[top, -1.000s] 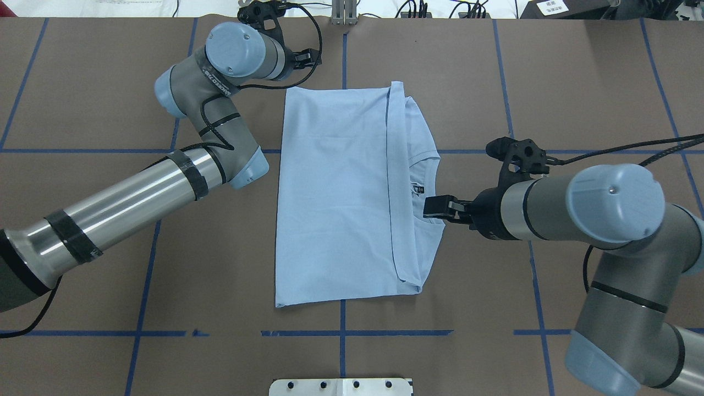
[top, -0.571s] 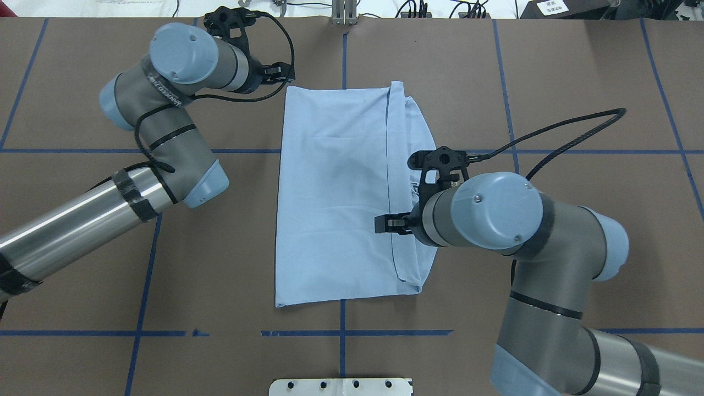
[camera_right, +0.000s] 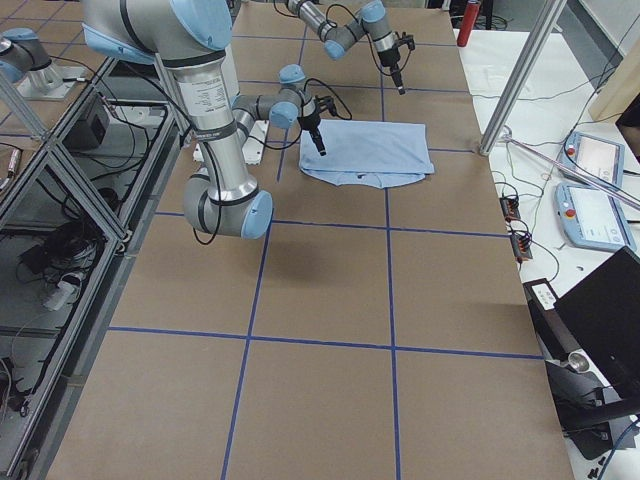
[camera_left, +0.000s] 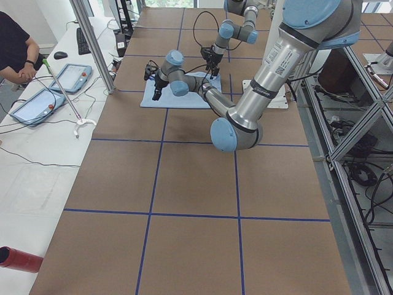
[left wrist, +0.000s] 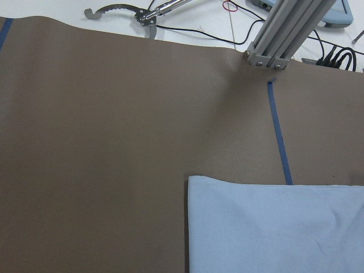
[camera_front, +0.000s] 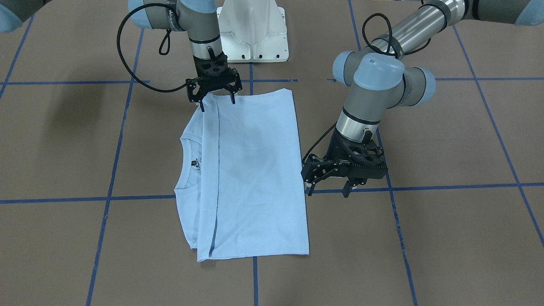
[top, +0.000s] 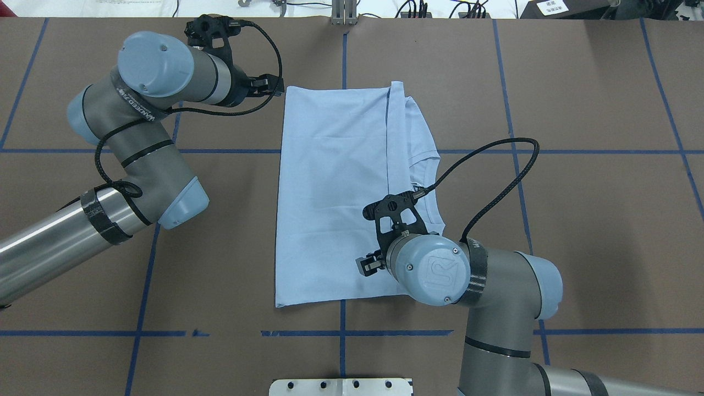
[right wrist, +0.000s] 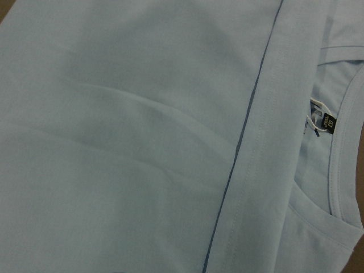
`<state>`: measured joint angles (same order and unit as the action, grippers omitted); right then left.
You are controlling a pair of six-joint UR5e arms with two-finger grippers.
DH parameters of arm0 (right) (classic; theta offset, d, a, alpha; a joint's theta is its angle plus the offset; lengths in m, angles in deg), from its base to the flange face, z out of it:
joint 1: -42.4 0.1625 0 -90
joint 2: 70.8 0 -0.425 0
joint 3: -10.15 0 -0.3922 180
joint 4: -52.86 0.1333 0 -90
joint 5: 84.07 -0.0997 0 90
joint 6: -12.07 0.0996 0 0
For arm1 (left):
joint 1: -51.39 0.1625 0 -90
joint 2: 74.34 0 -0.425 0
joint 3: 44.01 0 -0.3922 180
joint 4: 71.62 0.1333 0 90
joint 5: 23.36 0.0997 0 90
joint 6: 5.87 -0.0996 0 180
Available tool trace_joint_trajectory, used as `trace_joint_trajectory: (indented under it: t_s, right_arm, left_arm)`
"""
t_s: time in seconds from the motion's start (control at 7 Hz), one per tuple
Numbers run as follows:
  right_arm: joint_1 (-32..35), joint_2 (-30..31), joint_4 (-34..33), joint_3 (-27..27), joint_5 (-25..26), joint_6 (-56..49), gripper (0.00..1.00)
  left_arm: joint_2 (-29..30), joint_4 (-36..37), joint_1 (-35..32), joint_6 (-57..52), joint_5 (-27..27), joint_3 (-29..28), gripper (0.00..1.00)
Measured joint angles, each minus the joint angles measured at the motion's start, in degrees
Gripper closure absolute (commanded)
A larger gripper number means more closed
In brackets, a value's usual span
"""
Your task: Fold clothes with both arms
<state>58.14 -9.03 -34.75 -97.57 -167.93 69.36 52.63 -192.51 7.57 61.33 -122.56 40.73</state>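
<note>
The shirt point(top: 335, 181) lies flat in the middle of the brown table point(top: 577, 99), already doubled over: its hem point(top: 388, 165) has been brought across the body so that only the neck opening and its dark label point(right wrist: 325, 121) peek out past it. I can't see the chest print, so I take it to be folded inside. It looks like thin, limp jersey, light enough that weight is no worry. It will sag and drape the moment it leaves the table, and the stacked layers may slide over each other or part if only the top one is caught. I'd pinch it at the corners of one edge, one gripper to a corner, biting through every layer and keeping the edge taut between them. The right gripper point(camera_front: 216, 102) hangs over the robot's end of the shirt near that hem, jaws apart and holding nothing. Whether a fingertip brushes the cloth I can't tell. The left gripper point(camera_front: 327, 192) is off the cloth, beside the shirt's far corner point(left wrist: 193, 182) on that arm's side, jaws likewise spread and empty. Counting up: one shirt, one label, two arms, the right arm point(top: 495, 275) bent over the cloth and the left arm point(top: 143, 132) reaching along the table, two grippers, and one white pedestal point(camera_front: 253, 29) behind them. Off to the side one person point(camera_left: 15, 46) sits at a bench with two tablets point(camera_left: 70, 77).
</note>
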Motion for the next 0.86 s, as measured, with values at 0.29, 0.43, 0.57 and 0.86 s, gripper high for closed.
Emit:
trace_joint_trajectory:
  t_s: [0.29, 0.43, 0.57, 0.86]
  right_arm:
    - [-1.4, 0.2, 0.3, 0.8, 1.8, -7.4, 0.27]
    - [-1.6, 0.4, 0.3, 1.2, 2.1, -9.0, 0.34]
    - [-1.7, 0.5, 0.2, 1.6, 2.1, -10.2, 0.42]
    - [-1.8, 0.6, 0.0, 1.7, 1.8, -12.4, 0.57]
  left_arm:
    - [0.0, 0.0, 0.6, 0.5, 0.1, 0.0, 0.0]
    - [-0.1, -0.2, 1.0, 0.7, 0.2, 0.0, 0.0]
    - [-0.1, -0.3, 1.3, 0.8, 0.2, -0.1, 0.0]
    - [-0.1, -0.4, 1.4, 0.9, 0.2, -0.1, 0.0]
